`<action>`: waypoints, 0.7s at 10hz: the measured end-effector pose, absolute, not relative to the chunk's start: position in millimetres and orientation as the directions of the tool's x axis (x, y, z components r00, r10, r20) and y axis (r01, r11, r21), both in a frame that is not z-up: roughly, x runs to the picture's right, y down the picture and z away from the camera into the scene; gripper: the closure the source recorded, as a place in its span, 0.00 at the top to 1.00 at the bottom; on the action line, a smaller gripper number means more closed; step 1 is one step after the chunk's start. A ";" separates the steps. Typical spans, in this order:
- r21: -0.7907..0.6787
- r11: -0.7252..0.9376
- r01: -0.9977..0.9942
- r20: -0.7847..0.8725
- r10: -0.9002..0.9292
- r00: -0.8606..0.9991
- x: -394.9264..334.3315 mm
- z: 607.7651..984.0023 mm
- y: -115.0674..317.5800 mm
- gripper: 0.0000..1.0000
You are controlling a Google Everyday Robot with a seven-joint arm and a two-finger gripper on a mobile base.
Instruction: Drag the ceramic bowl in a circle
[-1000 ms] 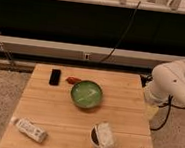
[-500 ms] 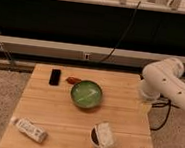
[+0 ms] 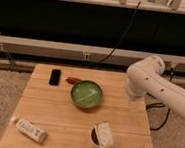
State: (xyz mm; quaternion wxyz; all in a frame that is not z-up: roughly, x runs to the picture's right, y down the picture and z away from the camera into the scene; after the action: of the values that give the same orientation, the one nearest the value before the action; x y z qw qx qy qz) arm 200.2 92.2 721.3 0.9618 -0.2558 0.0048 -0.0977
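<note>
At the centre of your pale wooden table, the round, glossy green ceramic bowl sits free. A small red item lies just behind its rim, beside a flat black slab. A tipped white cup and a white bottle lie in front. The gripper hangs right of the bowl, apart from it; whether it is spread or closed cannot be told.

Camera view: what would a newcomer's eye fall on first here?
The glossy green ceramic bowl sits near the middle of the wooden table. The big white robot arm bends in from the right, and its claw hangs over the table's right side, apart from the bowl. A white cup with a dark inside is near the front edge.
</note>
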 end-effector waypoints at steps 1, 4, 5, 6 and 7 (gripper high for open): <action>-0.486 0.846 0.218 0.062 -0.216 0.975 183.3 728.2 90.8 0.80; -0.472 0.835 0.282 0.097 -0.269 0.958 163.3 746.4 92.9 0.80; -0.468 0.832 0.299 0.107 -0.283 0.953 158.3 752.3 94.7 0.80; -0.464 0.830 0.311 0.115 -0.292 0.950 155.0 754.7 94.7 0.80; -0.461 0.826 0.324 0.124 -0.302 0.945 150.7 757.2 96.0 0.80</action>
State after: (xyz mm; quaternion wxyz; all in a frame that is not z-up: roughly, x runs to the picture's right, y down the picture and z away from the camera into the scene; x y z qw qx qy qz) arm 150.7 96.0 757.2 0.9552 -0.2453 -0.0228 -0.1638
